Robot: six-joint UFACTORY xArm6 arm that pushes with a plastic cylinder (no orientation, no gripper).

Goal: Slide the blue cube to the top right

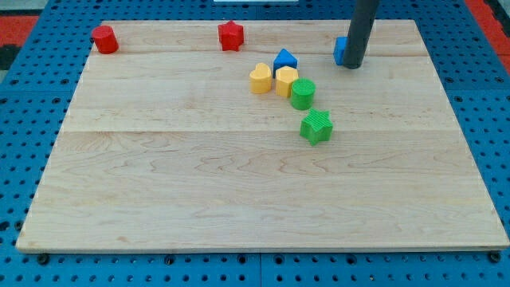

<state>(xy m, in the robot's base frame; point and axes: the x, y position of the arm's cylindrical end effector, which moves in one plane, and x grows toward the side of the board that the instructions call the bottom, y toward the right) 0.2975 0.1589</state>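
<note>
Camera view gives you the pale wooden board (239,183) lying on a blue pegboard surface (24,119), with the straight dark rod coming down near the view's top right. My tip (351,66) rests on the board, at the near side of the small blue plastic cube (340,49), which the rod largely hides; only the cube's left part shows. There are no jaws to report here, so you have only a bare rod end holding nothing. The cube sits in the upper right part of the board, near its top edge. Left of it you see a blue wedge-shaped block (284,59), with a yellow block (260,78) and a second yellow block (286,80) just below it, side by side. A green cylinder (303,93) touches the second yellow block, and a green star-shaped block (316,127) lies just below. A red cylinder (104,39) and a red star-shaped block (230,36) stand along the top edge.
</note>
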